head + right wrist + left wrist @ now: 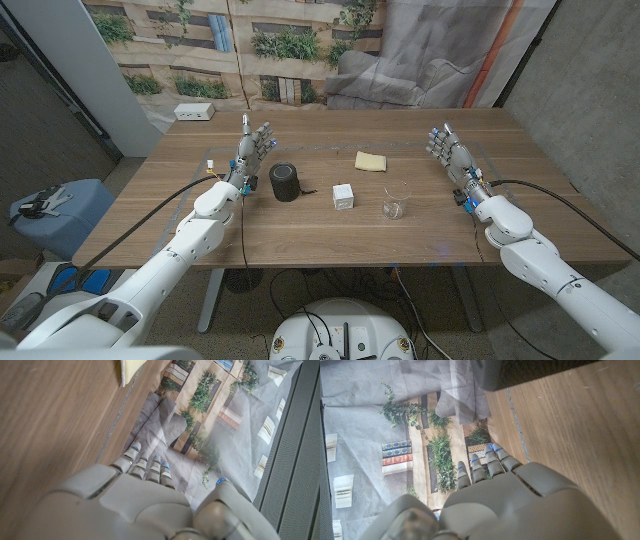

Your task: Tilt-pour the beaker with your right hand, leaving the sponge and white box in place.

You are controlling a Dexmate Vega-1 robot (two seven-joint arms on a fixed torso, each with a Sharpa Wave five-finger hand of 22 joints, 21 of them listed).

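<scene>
Clear glass beaker (pixel 396 200), upright on wooden table (pixel 300 225), near white box (pixel 343 195)

The head camera looks down over the table (pixel 300 225) past both arms, while each wrist camera sits close behind its own hand, looking along the fingers toward the printed backdrop (pixel 210 420) all three views share.

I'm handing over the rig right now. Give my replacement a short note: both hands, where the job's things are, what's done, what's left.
Left hand: open, holds nothing, beside the black cylinder.
Right hand: open, holds nothing, to the right of the clear glass beaker.
Beaker stands upright near the table's middle; small white box to its left, yellow sponge behind them.
Done: nothing; beaker not yet gripped.
Left: grip the beaker with the right hand and tilt-pour; leave sponge and box alone.
</scene>
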